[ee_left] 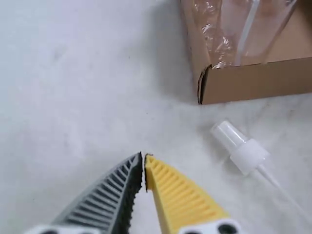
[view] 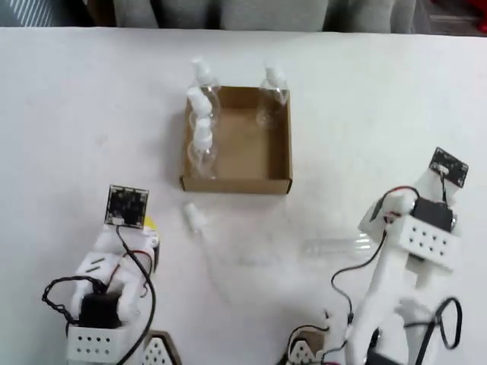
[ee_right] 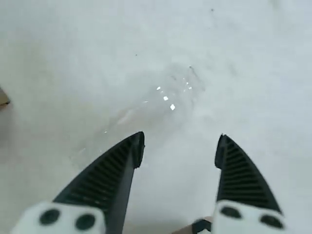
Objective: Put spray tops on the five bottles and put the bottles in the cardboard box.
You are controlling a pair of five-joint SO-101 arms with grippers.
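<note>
Box (view: 251,156) is holding four topped bottles (view: 202,148); fifth bottle (view: 335,245) is lying under right gripper (ee_right: 180,144), jaws gaping wide; left gripper (ee_left: 144,158) is sitting clamped together, empty.

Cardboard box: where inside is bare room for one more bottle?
Bare floor lies in the middle and front right of the cardboard box, between the bottle row on its left wall and the lone bottle at the back right. The left is crowded.

You have a white table (view: 68,114) spread across your whole view, and past its far edge you can see a row of grey shapes (view: 251,14) and a patch of red (view: 460,15) at one corner.
</note>
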